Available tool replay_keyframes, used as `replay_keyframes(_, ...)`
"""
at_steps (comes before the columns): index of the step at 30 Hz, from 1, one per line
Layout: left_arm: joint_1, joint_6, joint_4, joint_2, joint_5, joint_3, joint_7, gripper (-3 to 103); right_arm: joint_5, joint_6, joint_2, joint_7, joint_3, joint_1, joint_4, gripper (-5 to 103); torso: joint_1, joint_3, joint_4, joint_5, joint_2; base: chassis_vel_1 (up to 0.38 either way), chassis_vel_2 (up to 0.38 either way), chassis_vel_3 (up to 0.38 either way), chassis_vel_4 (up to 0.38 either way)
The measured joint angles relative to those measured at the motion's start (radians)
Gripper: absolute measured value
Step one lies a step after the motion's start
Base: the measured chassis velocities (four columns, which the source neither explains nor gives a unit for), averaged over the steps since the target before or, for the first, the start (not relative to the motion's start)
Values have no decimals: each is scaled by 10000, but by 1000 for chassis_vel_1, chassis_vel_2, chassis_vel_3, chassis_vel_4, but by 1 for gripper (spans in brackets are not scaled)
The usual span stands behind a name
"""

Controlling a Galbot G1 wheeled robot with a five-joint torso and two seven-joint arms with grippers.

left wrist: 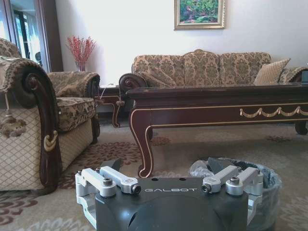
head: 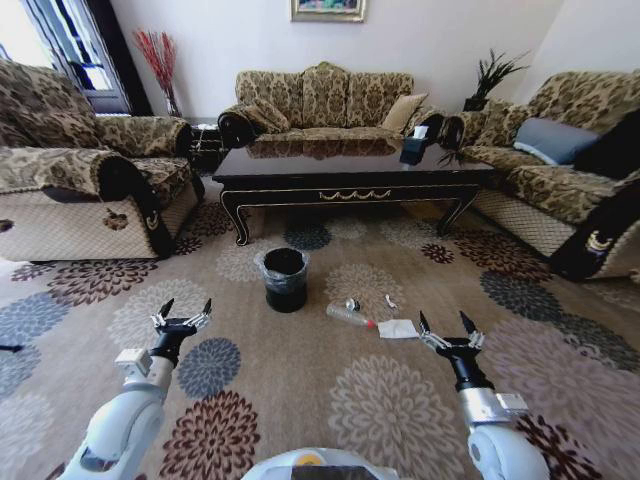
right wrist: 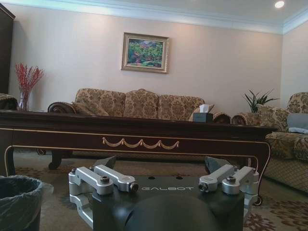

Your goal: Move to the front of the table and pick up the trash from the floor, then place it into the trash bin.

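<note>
The dark wood table (head: 350, 180) stands ahead on the flower-patterned floor (head: 300, 390). In front of it sits the black trash bin (head: 285, 278), lined with a clear bag. The trash lies to the bin's right: a clear bottle (head: 350, 316) with a red cap, a crumpled white paper (head: 398, 328) and two tiny bits (head: 352, 303) beyond them. My left gripper (head: 183, 315) hangs open to the left of the bin. My right gripper (head: 447, 328) is open just right of the paper, above the carpet. The left wrist view has the bin (left wrist: 272, 185) close behind the open left gripper (left wrist: 163, 166).
Patterned sofas flank the table on the left (head: 70, 180) and right (head: 560, 170), with a third (head: 325, 100) behind it. A tissue box (head: 415, 148) sits on the table top. Open carpet lies between me and the trash.
</note>
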Motion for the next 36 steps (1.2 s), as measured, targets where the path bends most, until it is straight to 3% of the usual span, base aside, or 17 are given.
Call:
replay_keyframes(26, -951, 321, 362, 540, 230, 971, 7, 100, -252, -4, 93, 107, -75, -157, 126, 100, 0, 1, 0, 0, 2, -160, 166, 153, -151)
replay_keyframes(31, -1293, 665, 435, 782, 190, 1315, -111, 100, -183, 33, 115, 105, -113, -206, 128, 100, 1, 2, 1, 1, 1, -115, 102, 123, -129)
replay_keyframes(36, -1928, 1358, 379, 1236, -239, 1852, -358, 100, -204, 64, 120, 99, -159, -214, 118, 100, 1, 2, 0, 0, 2, -26, 41, 22, -44)
